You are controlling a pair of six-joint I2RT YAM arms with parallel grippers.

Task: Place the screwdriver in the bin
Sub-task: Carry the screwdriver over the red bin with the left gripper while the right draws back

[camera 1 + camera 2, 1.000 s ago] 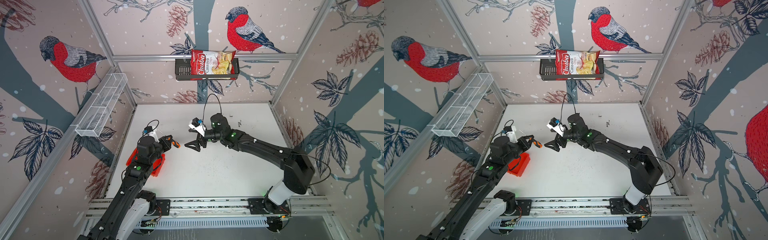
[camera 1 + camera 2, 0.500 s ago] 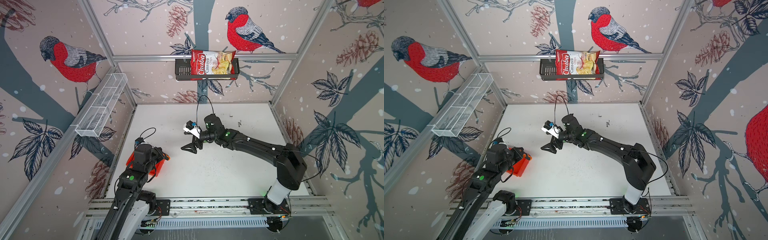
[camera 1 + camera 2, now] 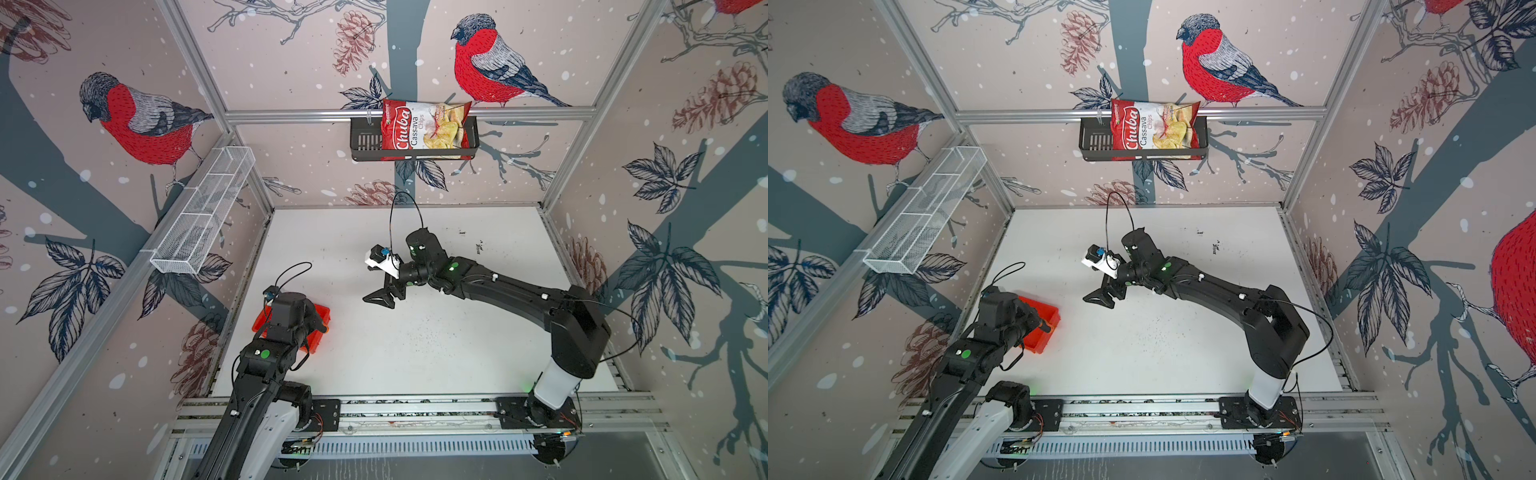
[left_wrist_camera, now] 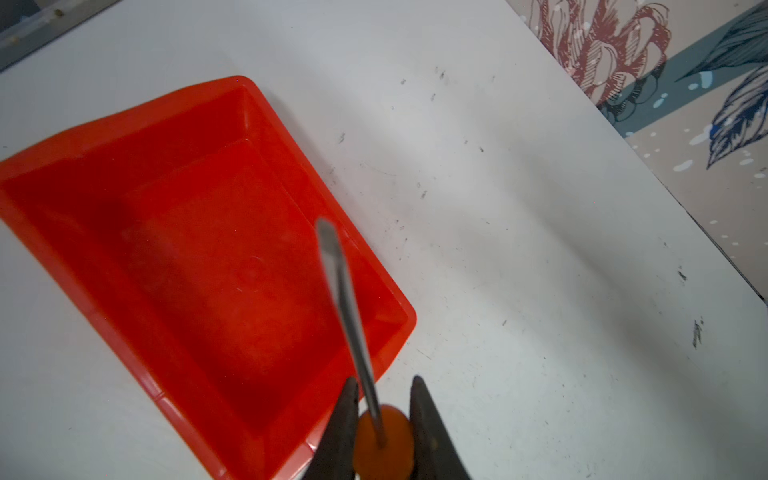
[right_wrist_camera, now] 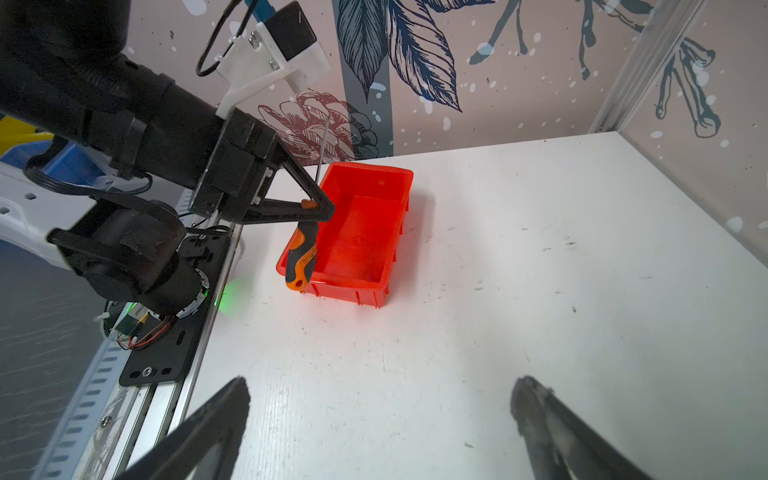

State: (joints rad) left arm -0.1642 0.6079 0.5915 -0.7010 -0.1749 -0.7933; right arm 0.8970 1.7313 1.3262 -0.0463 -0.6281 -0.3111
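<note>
1. Observed screwdriver (image 5: 301, 257) clamped between left fingers (image 5: 322, 208) at handle top, handle hanging below them, shaft pointing up.
2. Found it over rim of bin (image 5: 345, 291), near left of bench (image 5: 498, 270).
3. Noted right fingers (image 5: 224, 415) spread wide, empty, right of bin.

Black arms (image 3: 511, 291), white base links (image 3: 555, 384), green LEDs (image 3: 454, 264), white camera mounts (image 3: 384, 264), black cables (image 3: 405, 193)
</note>
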